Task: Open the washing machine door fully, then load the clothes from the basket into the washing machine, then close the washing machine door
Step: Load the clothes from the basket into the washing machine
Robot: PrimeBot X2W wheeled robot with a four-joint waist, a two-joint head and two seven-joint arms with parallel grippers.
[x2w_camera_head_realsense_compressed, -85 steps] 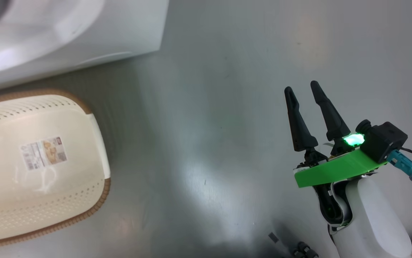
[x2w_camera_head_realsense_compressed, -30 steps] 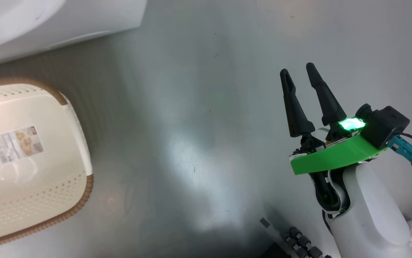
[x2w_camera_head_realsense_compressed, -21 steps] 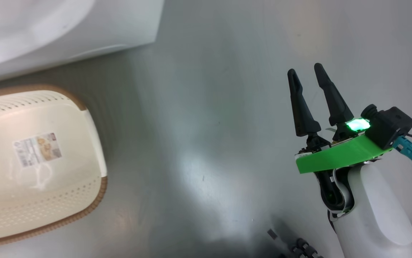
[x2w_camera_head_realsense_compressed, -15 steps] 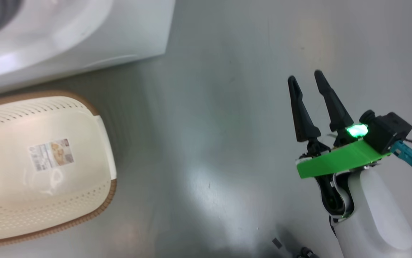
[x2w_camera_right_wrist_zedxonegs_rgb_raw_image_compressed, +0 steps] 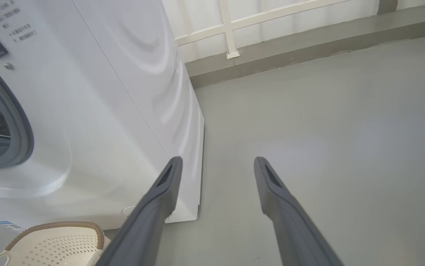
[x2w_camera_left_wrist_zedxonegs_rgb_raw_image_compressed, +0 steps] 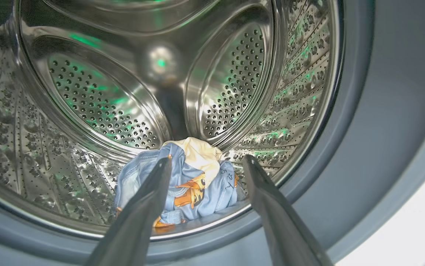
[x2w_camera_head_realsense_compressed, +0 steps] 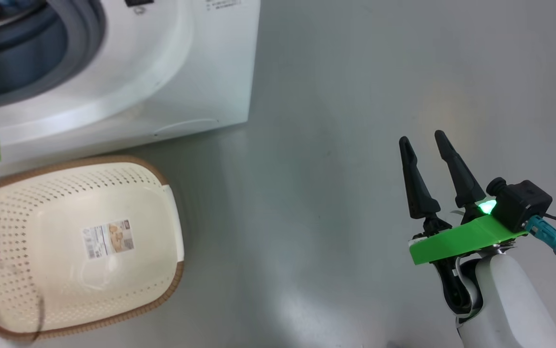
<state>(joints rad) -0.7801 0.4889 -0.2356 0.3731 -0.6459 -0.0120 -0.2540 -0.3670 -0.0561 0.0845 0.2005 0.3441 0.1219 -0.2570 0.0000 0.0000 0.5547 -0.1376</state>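
One basket (x2w_camera_head_realsense_compressed: 65,186), one washing machine (x2w_camera_head_realsense_compressed: 186,72)

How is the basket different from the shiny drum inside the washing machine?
The basket is cream plastic with a brown rim; the drum is shiny metal. The basket is a rounded rectangle; the drum is round. The basket is empty, while the drum has the clothes, blue and cream, lying inside it. Both are dotted with lots of little holes.
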